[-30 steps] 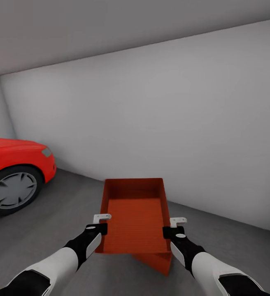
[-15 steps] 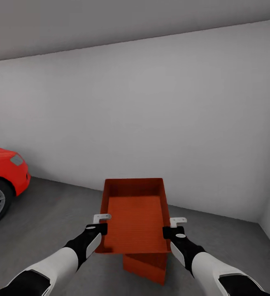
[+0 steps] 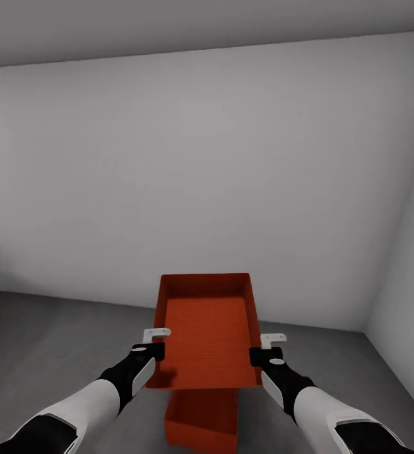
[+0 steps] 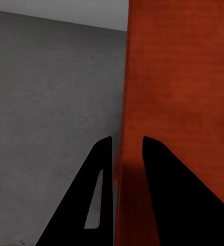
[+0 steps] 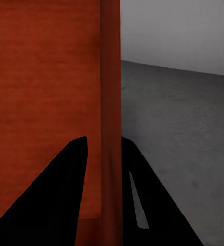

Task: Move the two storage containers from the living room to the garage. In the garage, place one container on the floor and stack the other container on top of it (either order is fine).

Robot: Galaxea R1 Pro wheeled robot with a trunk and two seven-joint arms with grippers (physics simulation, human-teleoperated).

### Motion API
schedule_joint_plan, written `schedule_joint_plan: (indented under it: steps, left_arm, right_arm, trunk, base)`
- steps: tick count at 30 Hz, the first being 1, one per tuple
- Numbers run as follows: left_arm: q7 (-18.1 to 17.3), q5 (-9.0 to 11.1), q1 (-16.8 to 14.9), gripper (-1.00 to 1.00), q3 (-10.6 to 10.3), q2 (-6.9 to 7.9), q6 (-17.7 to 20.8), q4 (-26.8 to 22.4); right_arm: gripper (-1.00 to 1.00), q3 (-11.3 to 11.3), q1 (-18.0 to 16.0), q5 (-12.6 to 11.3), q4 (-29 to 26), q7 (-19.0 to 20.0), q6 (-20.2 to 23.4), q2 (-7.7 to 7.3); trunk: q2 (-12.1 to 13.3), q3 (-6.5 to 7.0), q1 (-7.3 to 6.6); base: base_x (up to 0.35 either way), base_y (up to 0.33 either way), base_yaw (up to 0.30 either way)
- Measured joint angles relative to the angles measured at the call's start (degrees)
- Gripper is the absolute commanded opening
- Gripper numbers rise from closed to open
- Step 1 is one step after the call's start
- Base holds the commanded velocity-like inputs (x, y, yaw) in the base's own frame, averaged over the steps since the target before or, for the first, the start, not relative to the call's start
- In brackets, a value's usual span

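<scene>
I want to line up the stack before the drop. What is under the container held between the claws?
Under the held container a second orange-red container sits on the grey concrete floor. Its near part shows; its far end is covered by the held one.

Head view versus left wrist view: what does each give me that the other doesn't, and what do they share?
Head view alone: both arms, the right gripper on the carried container's right side wall, its open inside, the second container on the floor below it, the pale wall and a red sliver at the picture's left edge.

Left wrist view alone: close up, the left gripper has one finger on each side of the thin orange wall.

Both: the carried container, the left gripper and the grey concrete floor.
</scene>
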Motion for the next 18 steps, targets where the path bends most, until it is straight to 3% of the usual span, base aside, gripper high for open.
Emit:
schedule_joint_plan:
  steps: [11,18]
  left_arm:
    - [0.1,0.0,0.0,-1.0,-0.2,0.04,0.3,-0.3]
    - [0.2,0.0,0.0,-1.0,-0.3,0.07,0.4,-0.4]
  right_arm:
    - [-1.0,-0.1,0.0,0.0,0.0,0.1,0.0,-0.01]
    - [-1.0,-0.2,0.0,0.0,0.0,0.1,0.0,0.0]
  trunk:
    - [0.0,0.0,0.0]
    - [0.0,0.0,0.0]
  base:
    - [0.318,0.104,-0.281]
    - [0.301,0.209,-0.066]
